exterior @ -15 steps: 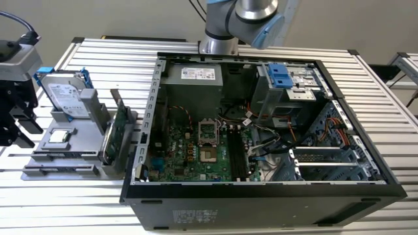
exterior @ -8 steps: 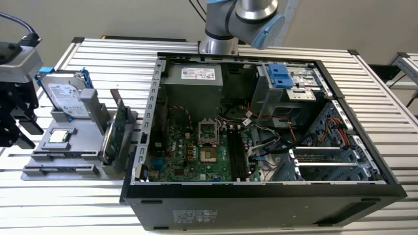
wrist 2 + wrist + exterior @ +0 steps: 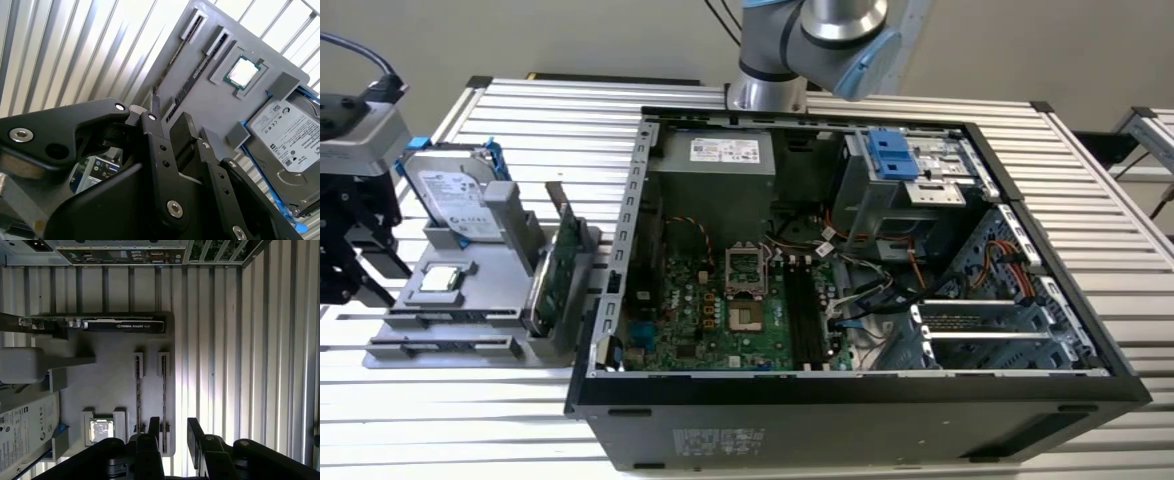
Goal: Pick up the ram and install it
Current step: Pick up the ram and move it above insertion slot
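Observation:
The ram (image 3: 163, 390) is a thin dark stick standing on edge in a slot of the grey holder (image 3: 112, 375). A second slot (image 3: 138, 387) runs beside it, nearer the processor chip (image 3: 101, 430). In the second wrist view the ram (image 3: 176, 59) runs along the holder's edge. My black gripper (image 3: 173, 432) hangs open well above the holder's end, and the ram's line passes between its fingers (image 3: 154, 426) without touching them. In the exterior view the gripper (image 3: 360, 280) is at the far left, beside the holder (image 3: 447, 350).
The holder also carries a hard drive (image 3: 454, 200) in a blue bracket and a tall green card (image 3: 558, 270). The open computer case (image 3: 854, 400) lies to the exterior view's right, its motherboard (image 3: 707, 310) exposed. Everything rests on a ribbed metal table (image 3: 560, 110).

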Available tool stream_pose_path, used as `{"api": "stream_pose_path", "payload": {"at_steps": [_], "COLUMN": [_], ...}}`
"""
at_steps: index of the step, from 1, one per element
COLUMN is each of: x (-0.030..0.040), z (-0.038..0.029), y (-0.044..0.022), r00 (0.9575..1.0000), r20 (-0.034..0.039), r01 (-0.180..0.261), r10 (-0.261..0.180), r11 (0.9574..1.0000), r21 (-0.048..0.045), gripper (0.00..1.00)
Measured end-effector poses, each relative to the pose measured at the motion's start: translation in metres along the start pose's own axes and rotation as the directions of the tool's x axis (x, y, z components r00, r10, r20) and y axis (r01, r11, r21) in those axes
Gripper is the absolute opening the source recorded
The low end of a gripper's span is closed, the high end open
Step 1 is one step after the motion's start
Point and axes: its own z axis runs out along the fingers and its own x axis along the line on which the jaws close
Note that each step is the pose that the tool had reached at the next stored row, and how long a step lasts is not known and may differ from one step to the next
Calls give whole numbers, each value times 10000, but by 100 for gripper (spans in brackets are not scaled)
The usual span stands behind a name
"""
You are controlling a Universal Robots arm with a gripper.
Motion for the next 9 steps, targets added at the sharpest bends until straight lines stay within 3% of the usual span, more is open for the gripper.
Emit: {"api": "stream_pose_path", "payload": {"at_steps": [9], "x": [0], "z": [64], "y": [-8], "r00": [10000], "r20": [5], "r01": [0], "r10": [0], "r11": [10000], "r21": [0], "gripper": [100]}}
